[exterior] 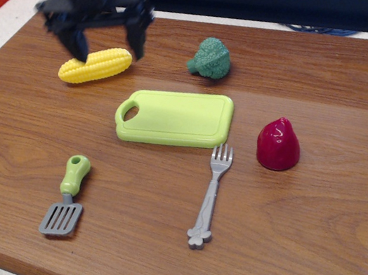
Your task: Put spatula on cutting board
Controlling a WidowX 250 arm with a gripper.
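The spatula lies on the wooden table near the front left, its light-green handle pointing away and its grey slotted blade toward the front edge. The lime-green cutting board lies flat in the middle of the table, handle hole at its left corner, with nothing on it. My black gripper hangs at the back left above the yellow corn, fingers spread apart and empty, well away from the spatula.
A yellow toy corn cob lies at the back left under the gripper. A green broccoli sits behind the board. A grey plastic fork lies in front of the board. A dark red pear-shaped toy stands to the right.
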